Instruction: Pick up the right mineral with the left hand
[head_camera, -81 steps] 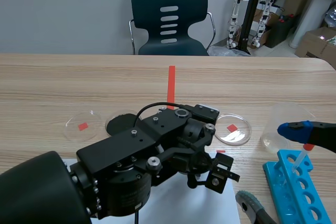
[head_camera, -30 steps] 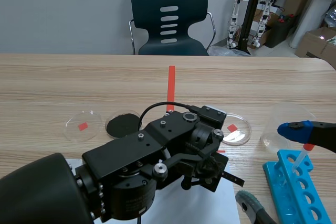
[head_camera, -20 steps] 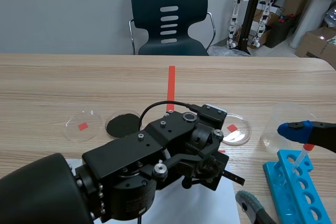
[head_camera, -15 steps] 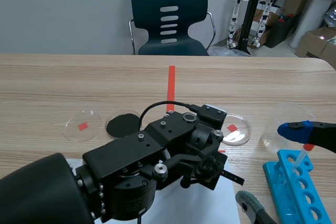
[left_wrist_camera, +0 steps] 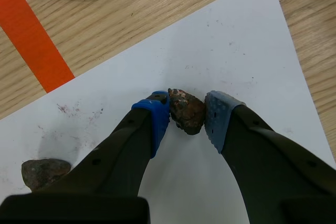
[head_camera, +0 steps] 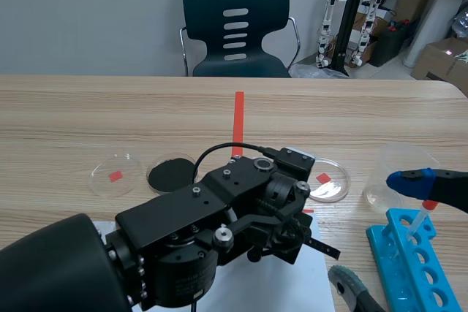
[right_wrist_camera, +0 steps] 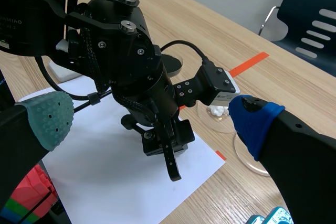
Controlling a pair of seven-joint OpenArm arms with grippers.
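The wooden bench point(head_camera: 88, 107) runs the full width, and a dark chair point(head_camera: 235, 23) stands behind its far edge. The left arm point(head_camera: 183, 231) is the bulkiest thing on it, coming in over the near-left corner and bending down above a white paper sheet point(left_wrist_camera: 247, 51) that lies at the middle of the near edge. A strip of orange tape point(head_camera: 238, 118) runs from the bench's middle toward the far edge.

Near the near-right corner, the right gripper point(right_wrist_camera: 152, 118) hangs above the bench with its fingers spread wide and nothing between them. A blue tube rack point(head_camera: 409, 268) stands just beside it at the near edge.

Four round dishes sit in a row across the bench's middle. The empty clear dish point(head_camera: 115, 174) is toward the left edge, with the dish of black powder point(head_camera: 171, 173) beside it. Behind the arm is a clear dish with white material point(head_camera: 327, 180), and another clear dish point(head_camera: 398, 173) lies toward the right edge.

The left gripper point(left_wrist_camera: 187, 116) has its fingers closed on the right mineral point(left_wrist_camera: 186, 111), a brown, rusty lump pinched between the two blue pads over the right half of the sheet. I cannot tell whether it touches the paper. The other mineral point(left_wrist_camera: 44, 172) lies well apart, on the sheet's left half.
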